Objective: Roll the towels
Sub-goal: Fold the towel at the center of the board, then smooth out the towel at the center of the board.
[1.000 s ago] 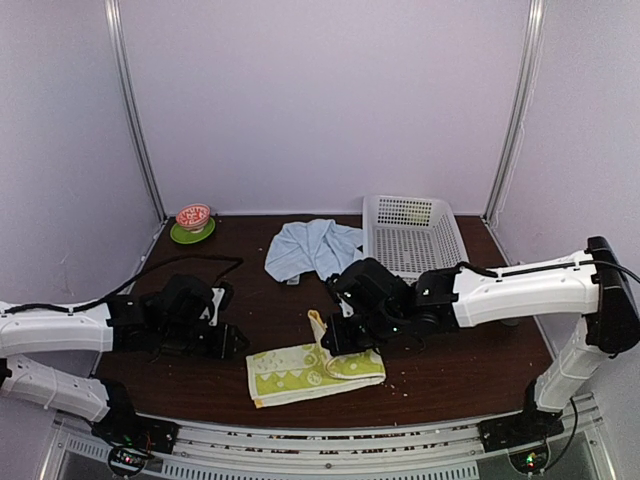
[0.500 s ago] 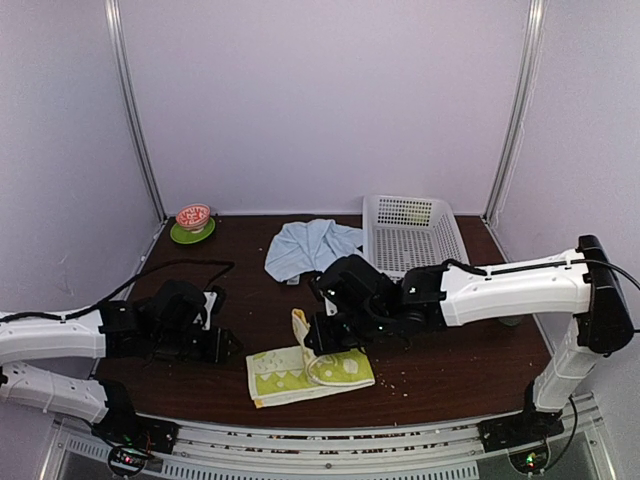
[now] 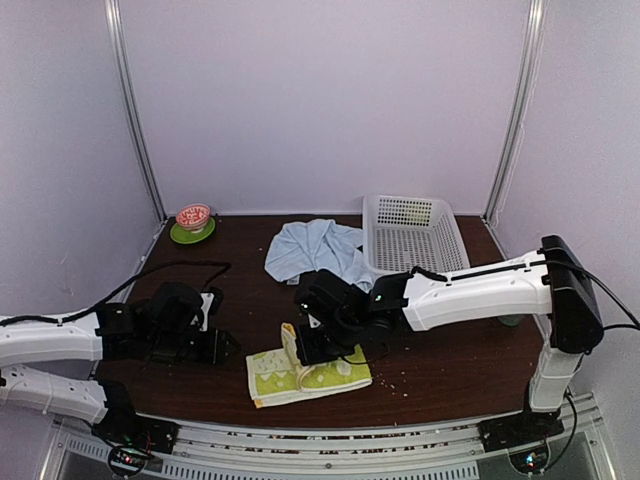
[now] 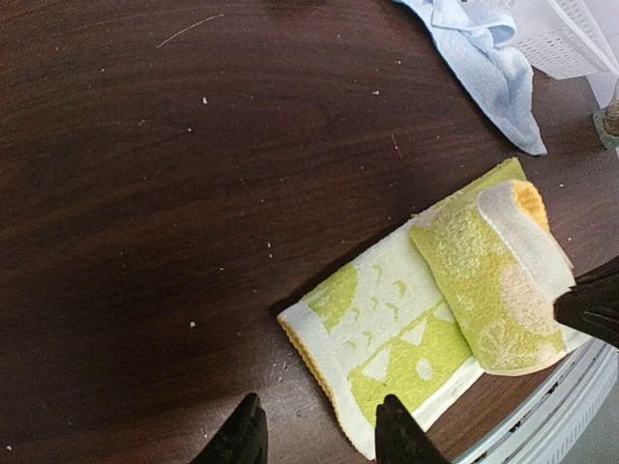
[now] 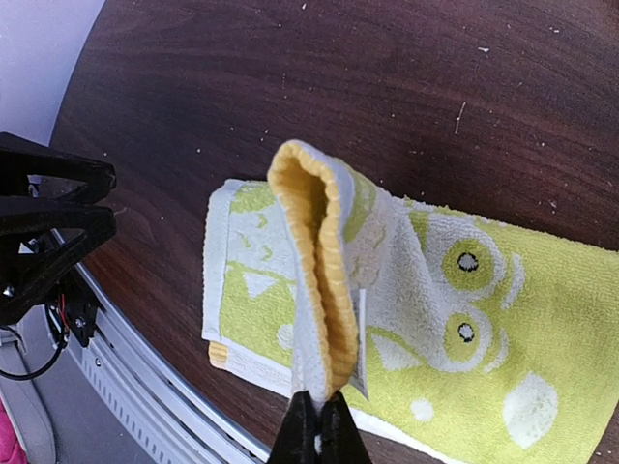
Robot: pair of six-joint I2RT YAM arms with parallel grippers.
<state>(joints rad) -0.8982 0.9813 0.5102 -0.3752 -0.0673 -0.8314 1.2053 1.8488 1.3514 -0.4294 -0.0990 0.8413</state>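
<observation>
top external: dark table (image 3: 440, 375), lilac walls (image 3: 330, 100)

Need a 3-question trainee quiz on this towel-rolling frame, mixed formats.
1. Fill in: the left gripper, holding nothing, is ___.
2. True or false: the right gripper is shut on a lifted fold of the small yellow-green patterned cloth towel.
3. The crumpled light-blue cloth towel lies: A) on the dark wooden table beside the white plastic mesh basket; B) inside that basket; C) over the left gripper.
Key: 1 open; 2 true; 3 A.
</observation>
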